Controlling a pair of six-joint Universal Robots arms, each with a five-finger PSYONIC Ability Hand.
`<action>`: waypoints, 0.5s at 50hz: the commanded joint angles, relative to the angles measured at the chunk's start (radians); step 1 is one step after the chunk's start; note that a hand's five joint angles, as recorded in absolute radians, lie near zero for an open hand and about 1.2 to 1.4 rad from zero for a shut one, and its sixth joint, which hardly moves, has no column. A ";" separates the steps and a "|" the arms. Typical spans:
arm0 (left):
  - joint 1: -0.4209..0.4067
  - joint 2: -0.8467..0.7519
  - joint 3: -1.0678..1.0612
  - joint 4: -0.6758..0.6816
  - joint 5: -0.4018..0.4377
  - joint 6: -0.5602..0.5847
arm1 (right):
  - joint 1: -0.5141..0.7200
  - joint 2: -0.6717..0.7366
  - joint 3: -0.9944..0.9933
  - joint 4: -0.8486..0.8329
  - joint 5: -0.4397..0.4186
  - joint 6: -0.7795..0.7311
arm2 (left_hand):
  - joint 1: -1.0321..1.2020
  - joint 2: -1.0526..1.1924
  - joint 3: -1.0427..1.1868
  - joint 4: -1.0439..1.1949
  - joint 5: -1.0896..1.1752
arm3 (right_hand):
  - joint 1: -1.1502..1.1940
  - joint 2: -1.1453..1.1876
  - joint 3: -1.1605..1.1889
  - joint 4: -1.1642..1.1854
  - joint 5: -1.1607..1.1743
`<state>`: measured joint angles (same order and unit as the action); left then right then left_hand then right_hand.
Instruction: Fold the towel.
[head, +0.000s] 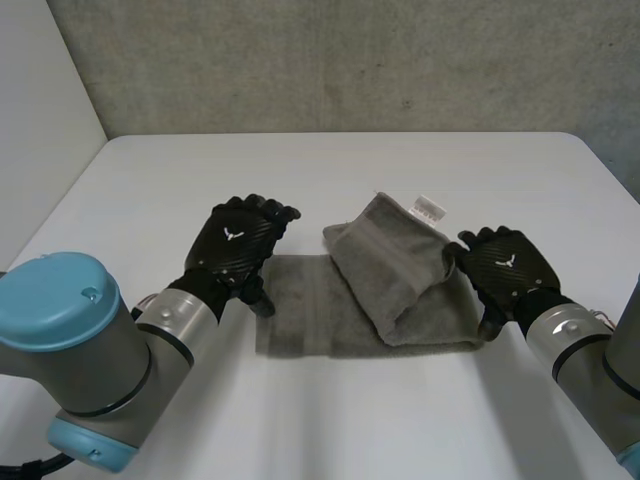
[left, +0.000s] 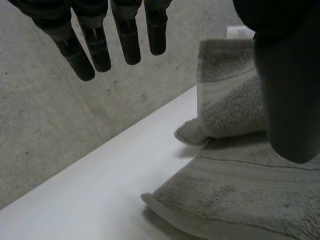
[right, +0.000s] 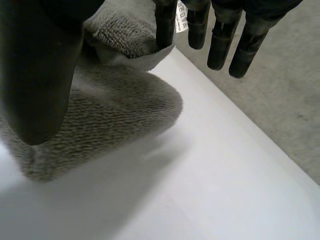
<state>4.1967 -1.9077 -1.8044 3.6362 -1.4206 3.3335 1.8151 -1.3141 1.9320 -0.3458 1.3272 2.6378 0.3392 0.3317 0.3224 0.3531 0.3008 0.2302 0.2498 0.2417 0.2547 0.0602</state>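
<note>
Between the left hand (head: 238, 243) and right hand (head: 503, 265), a half-folded towel (head: 385, 285) lies on the counter (head: 200, 180); both hands are open, holding nothing.

Grey towel (head: 380, 300), white tag (head: 428, 208), white table (head: 300, 180), grey wall (head: 350, 60)

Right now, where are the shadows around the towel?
Head view: the towel leaves a thin shadow on the table along its near edge. Left wrist view: it is darkest under the folded-over part. Right wrist view: a soft grey shadow spreads on the table beside the towel.
</note>
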 joint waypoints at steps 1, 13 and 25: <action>0.016 0.001 -0.032 0.027 0.000 -0.003 | -0.022 -0.011 0.013 -0.051 0.001 0.004 | -0.093 -0.086 -0.077 -0.107 -0.230 | -0.056 -0.075 -0.067 -0.080 -0.060; 0.019 0.001 -0.072 0.070 -0.001 0.000 | -0.043 -0.111 0.033 -0.122 -0.009 0.264 | -0.093 -0.086 -0.077 -0.107 -0.230 | 0.446 0.426 0.434 0.421 0.441; 0.019 -0.005 -0.076 0.070 -0.001 0.001 | -0.152 -0.113 0.022 -0.117 -0.082 0.333 | -0.093 -0.086 -0.077 -0.107 -0.230 | -0.056 -0.075 -0.067 -0.080 -0.060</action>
<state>4.2155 -1.9087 -1.8801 3.7070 -1.4220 3.3338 1.7241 -1.4355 1.9589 -0.4735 1.2765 2.9647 0.3337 0.3313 0.3178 0.3349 0.2966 0.4569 0.4685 0.4729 0.4758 0.2718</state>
